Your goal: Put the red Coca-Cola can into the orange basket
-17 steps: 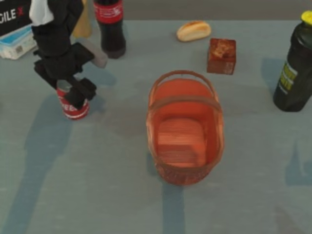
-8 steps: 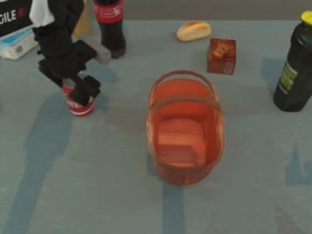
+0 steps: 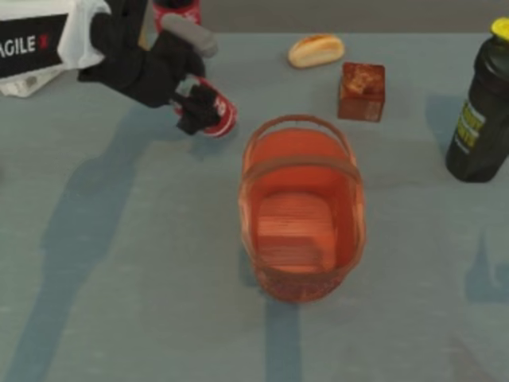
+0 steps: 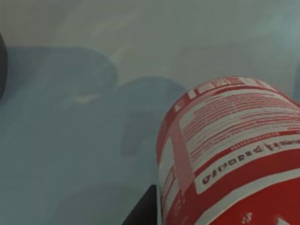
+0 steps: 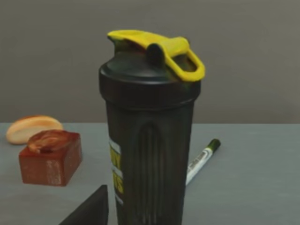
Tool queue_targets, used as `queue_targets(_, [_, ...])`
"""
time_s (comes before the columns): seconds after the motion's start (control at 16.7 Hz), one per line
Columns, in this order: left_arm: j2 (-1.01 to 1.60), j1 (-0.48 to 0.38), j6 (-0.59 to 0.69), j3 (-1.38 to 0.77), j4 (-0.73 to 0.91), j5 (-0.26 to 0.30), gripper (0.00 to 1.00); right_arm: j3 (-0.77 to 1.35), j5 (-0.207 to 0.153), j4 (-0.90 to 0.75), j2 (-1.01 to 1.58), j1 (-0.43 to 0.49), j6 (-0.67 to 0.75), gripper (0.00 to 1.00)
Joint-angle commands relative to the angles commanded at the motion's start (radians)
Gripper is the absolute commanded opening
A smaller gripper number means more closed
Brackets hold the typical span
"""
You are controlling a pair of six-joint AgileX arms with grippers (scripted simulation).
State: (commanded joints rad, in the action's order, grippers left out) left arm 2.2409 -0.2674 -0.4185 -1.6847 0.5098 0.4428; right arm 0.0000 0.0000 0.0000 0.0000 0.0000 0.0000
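Left gripper (image 3: 200, 109), 1 can (image 3: 221, 117), 1 basket (image 3: 302, 208)

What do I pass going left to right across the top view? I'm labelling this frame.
White box → left gripper holding the red can → orange basket → brown cube box → black shaker bottle. The bread roll sits above the basket's span, so I leave it unplaced.

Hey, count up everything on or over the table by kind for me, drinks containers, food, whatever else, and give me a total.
Drink containers: 3 - red Coca-Cola can in the left hand, dark cola bottle, black shaker bottle with yellow lid
Food: 1 - bread roll
Boxes: 2 - brown-red cube box, white carton
Baskets: 1 - orange basket
Pens: 1 - marker
Total: 8
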Motion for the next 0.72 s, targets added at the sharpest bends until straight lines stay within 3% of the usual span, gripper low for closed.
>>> queue_targets(0.42, [-0.102, -0.042, 0.221, 0.255, -0.732, 0.461, 0.00, 0.000, 0.000, 0.000, 0.000, 0.000, 0.000, 1.00])
queue_targets(0.72, [-0.196, -0.063, 0.336, 0.394, -1.106, 0.718, 0.00, 0.000, 0.000, 0.000, 0.000, 0.000, 0.000, 1.00])
